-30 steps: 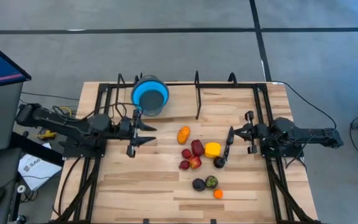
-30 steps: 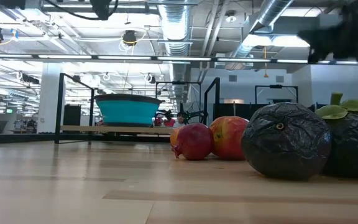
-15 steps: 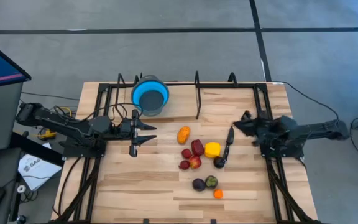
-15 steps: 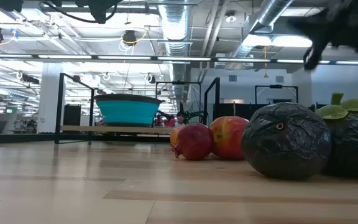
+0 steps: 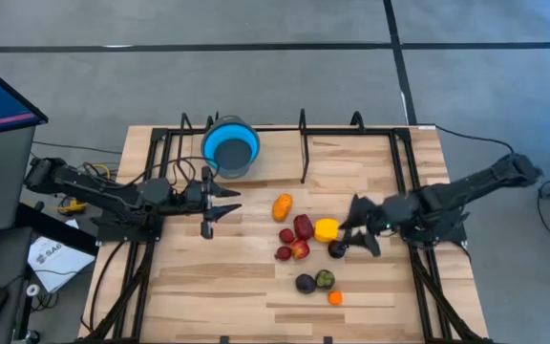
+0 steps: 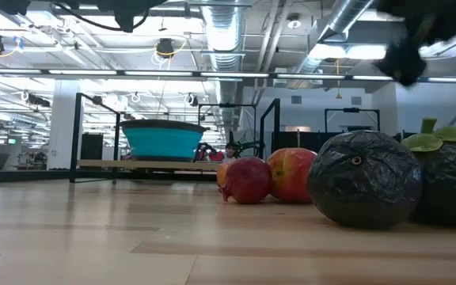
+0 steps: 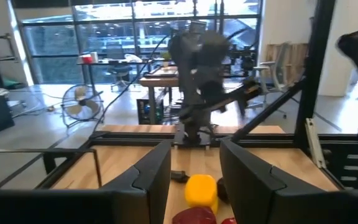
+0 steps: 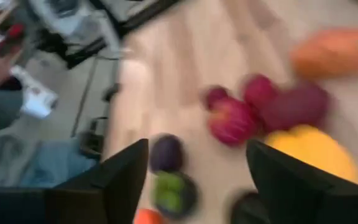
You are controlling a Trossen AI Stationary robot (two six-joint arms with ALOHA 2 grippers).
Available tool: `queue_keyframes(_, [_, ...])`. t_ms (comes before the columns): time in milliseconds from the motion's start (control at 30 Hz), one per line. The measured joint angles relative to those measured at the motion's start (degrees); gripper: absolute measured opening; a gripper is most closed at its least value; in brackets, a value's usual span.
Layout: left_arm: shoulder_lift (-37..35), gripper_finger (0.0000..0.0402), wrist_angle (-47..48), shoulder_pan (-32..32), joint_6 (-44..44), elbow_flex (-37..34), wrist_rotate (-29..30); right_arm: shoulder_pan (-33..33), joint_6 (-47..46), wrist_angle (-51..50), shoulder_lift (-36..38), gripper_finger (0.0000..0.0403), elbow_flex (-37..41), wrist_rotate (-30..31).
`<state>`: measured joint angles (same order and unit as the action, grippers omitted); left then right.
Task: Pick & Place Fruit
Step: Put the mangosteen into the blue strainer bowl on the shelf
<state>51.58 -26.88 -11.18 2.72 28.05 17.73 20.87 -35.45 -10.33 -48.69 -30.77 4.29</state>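
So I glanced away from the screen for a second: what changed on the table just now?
The right gripper swung in from the table's right side toward the fruit, and its fingers opened; it now hangs by the yellow fruit, holding nothing. The left gripper, the blue bowl and all the fruit stayed put.

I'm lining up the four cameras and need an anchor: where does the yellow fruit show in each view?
High view: yellow fruit mid-table, just left of the right gripper.
Low view: not visible; hidden or out of frame.
Left wrist view: low centre, between that arm's own fingers.
Right wrist view: lower right, blurred.
Shared landmark: the red fruit beside it.
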Motion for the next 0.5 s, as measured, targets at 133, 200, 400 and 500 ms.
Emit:
queue_keyframes(133, [0.0, 0.013, -0.1, 0.0, 0.0, 0.0, 1.1, 4.4, 2.9, -2.0, -11.3, 0.0306, -6.3, -0.6])
queue_keyframes(200, [0.0, 0.013, -0.2, 0.0, 0.0, 0.0, 2.0, 6.2, 4.9, -2.1, -16.3, 0.0317, -9.4, -1.6])
queue_keyframes(400, [0.0, 0.013, -0.2, 0.0, 0.0, 0.0, 2.7, 8.8, 9.6, -6.8, -30.8, 0.0346, -18.2, -7.7])
queue_keyframes(500, [0.0, 0.013, -0.3, 0.0, -0.1, -0.3, 2.7, 8.7, 11.8, -11.5, -36.7, 0.0356, -21.8, -8.3])
